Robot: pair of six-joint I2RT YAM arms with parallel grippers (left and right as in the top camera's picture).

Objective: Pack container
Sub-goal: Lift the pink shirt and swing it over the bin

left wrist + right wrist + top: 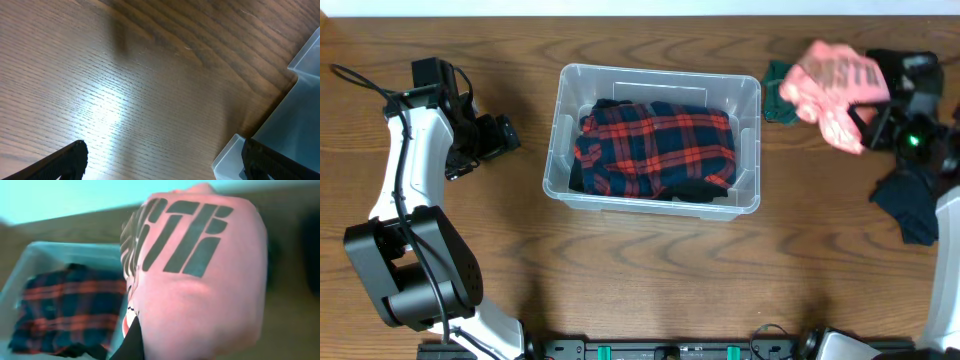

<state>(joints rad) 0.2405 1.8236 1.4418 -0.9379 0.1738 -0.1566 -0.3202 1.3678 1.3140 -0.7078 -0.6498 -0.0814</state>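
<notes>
The container [556, 150] stands mid-table, slightly toward the far side, with a red-and-navy plaid shirt [655, 145] bunched across most of its floor. It rests on a dark wood-grain table [650, 280]; a pale strip runs beyond the table's far edge. Bare wood stretches along the container's near side and to its left.

The left gripper [505, 138] sits near the left wall, fingers [65, 162] spread wide over bare wood. At the far right, the right gripper [868, 112] pinches a pink garment [835, 80] with dark lettering, raised to the right of the rim. A green cloth [778, 102] lies just beside the container's far-right corner. A dark garment [910, 205] lies at the right edge.
</notes>
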